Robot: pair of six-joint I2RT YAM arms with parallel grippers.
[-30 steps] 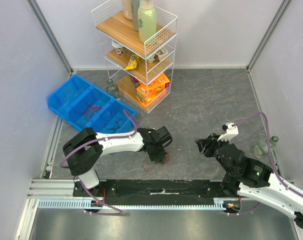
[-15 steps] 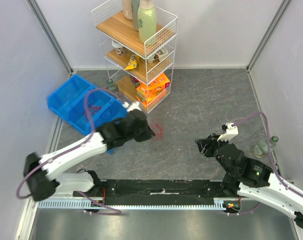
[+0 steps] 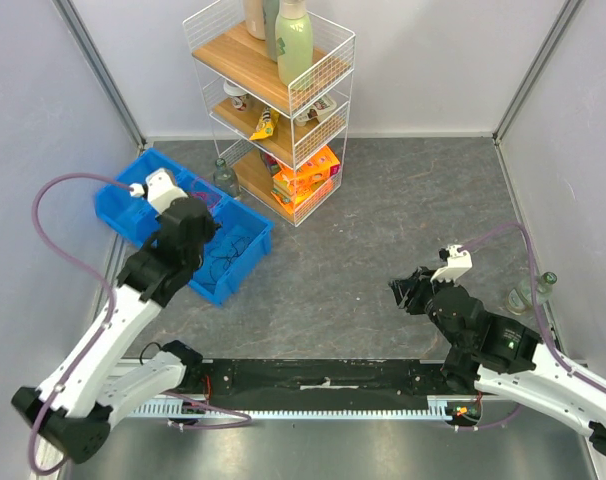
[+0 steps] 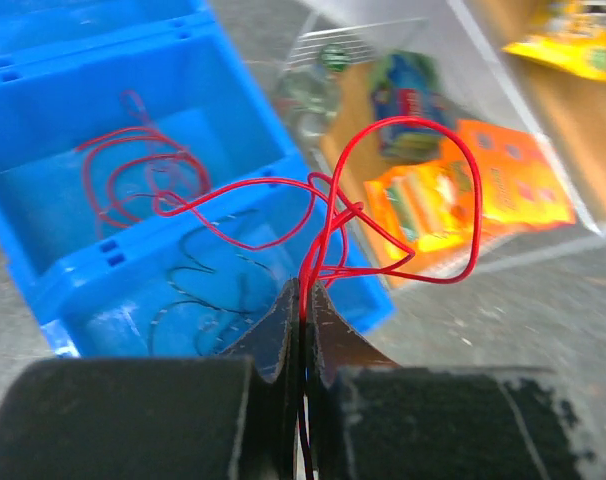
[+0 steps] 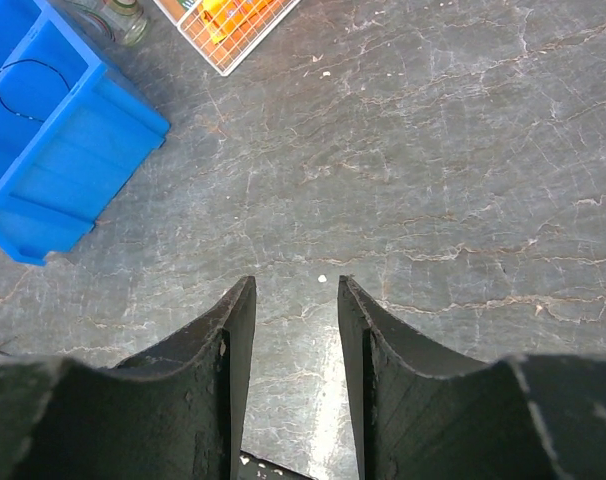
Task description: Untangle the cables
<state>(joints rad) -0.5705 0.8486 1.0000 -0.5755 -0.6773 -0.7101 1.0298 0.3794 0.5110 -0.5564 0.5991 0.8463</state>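
My left gripper [image 4: 303, 290] is shut on a thin red cable [image 4: 306, 275], whose loose loops stick out ahead of the jaws above the blue bin [image 4: 83, 300]. Another red cable [image 4: 133, 175] lies in the bin's middle compartment. A black cable [image 4: 198, 285] lies in the nearer compartment. From above, the left gripper [image 3: 188, 215] hangs over the blue bin [image 3: 233, 275] at the left. My right gripper [image 3: 401, 290] is held well above the grey floor at the right. In its wrist view the right gripper [image 5: 290, 285] is open with nothing between its fingers.
A white wire shelf rack [image 3: 273, 100] with bottles and snack packets stands behind the bin. A glass bottle [image 3: 223, 175] stands between bin and rack, another [image 3: 528, 292] by the right wall. An aluminium rail [image 3: 313, 405] runs along the near edge.
The left gripper closed on the red cable at the floor's middle, lifted it and swung left and back until it hung over the blue bin. The right arm has barely moved.
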